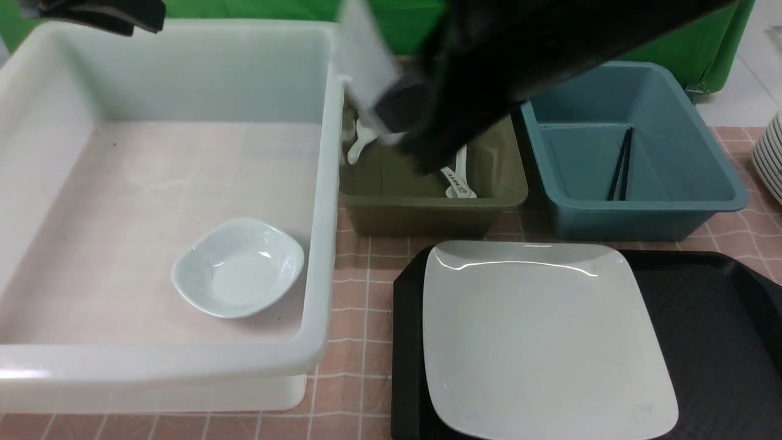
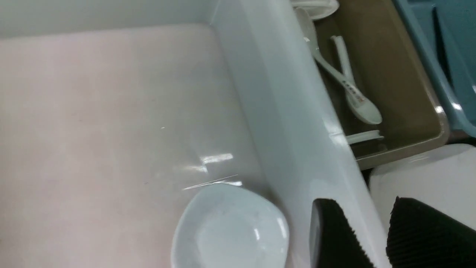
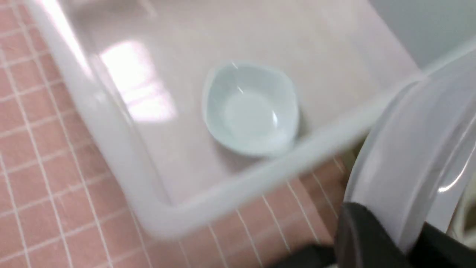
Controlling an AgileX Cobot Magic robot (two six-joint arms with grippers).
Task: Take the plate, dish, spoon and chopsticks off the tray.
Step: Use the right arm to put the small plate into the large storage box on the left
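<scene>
A white dish (image 3: 409, 141) is clamped by the right gripper (image 3: 394, 227). The left gripper (image 2: 362, 208) is held apart, empty. The spoon (image 2: 357, 98) lettering cannot be read.

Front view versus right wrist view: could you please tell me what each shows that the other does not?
Only the front view: the plate on the tray, the chopsticks in the blue tub. Both: the right tool clamped on a held white dish, the white tub, the small dish inside it, the checked tablecloth.
</scene>
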